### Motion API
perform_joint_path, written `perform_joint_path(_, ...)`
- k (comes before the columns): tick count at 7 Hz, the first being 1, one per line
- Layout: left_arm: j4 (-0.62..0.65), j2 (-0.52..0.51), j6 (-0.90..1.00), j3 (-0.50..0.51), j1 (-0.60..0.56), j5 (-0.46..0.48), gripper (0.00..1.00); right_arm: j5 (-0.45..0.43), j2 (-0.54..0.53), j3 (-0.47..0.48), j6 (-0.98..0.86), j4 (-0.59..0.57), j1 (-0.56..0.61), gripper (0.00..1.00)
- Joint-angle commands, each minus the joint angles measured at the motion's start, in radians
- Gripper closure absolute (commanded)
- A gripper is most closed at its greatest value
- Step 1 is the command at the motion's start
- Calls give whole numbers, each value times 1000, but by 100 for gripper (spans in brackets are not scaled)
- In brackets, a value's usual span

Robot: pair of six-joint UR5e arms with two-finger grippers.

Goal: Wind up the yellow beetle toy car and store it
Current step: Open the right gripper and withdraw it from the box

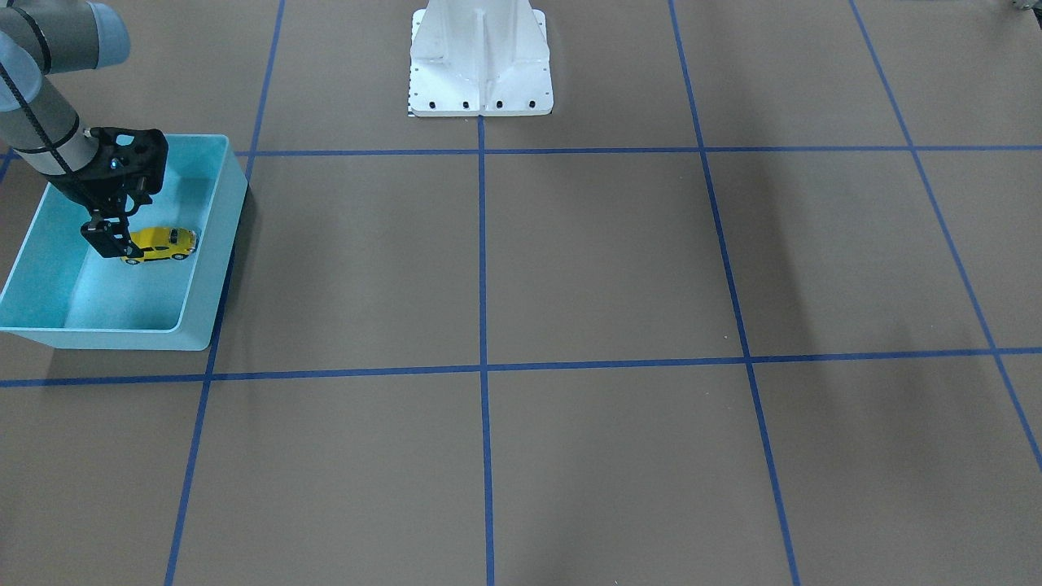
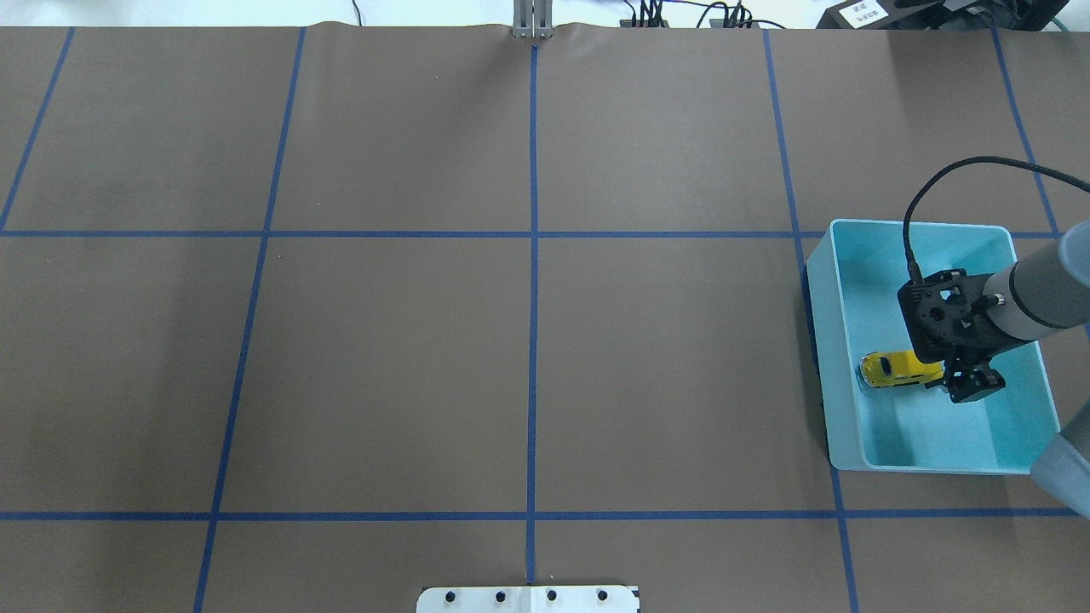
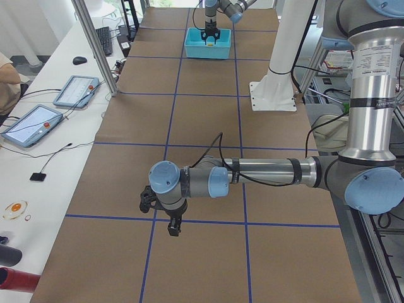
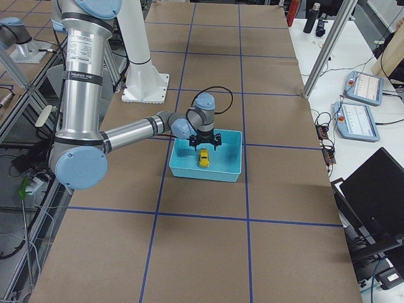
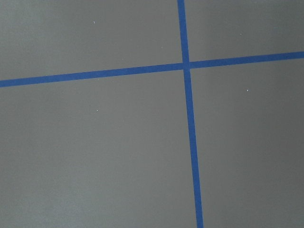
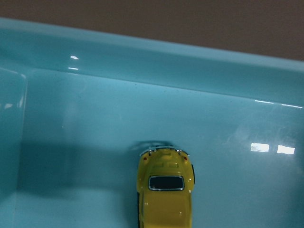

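The yellow beetle toy car point(image 1: 165, 242) lies level on the floor of the light-blue bin point(image 1: 213, 268) at the table's right side. It also shows in the overhead view point(image 2: 890, 369), the exterior right view point(image 4: 203, 158) and the right wrist view point(image 6: 165, 190). My right gripper point(image 1: 110, 238) hangs inside the bin just above one end of the car point(image 2: 969, 383). Its jaws look open and apart from the car. My left gripper point(image 3: 173, 228) shows only in the exterior left view, low over the bare table, and I cannot tell whether it is open or shut.
The bin's walls point(image 2: 822, 340) surround my right gripper closely. Blue tape lines point(image 5: 187, 66) cross the brown table. The white robot base point(image 1: 480, 61) stands at the table's middle edge. Tablets and cables lie on the side bench point(image 3: 38, 123).
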Motion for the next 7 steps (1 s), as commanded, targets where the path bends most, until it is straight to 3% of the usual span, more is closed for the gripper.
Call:
perform_joint_path(1, -1, 0, 1, 0, 0, 0, 0, 49, -14, 86, 162, -8, 198, 0)
perform_joint_path(3, -1, 0, 1, -2, 0, 0, 0, 132, -3, 96, 276, -72, 406, 0)
perform_joint_path(5, -1, 0, 1, -2, 0, -2, 0, 167, 0, 58, 534, -109, 530, 0)
perform_joint_path(7, -3, -2, 2, -2, 0, -2, 0, 259, -2, 32, 719, -320, 649, 0)
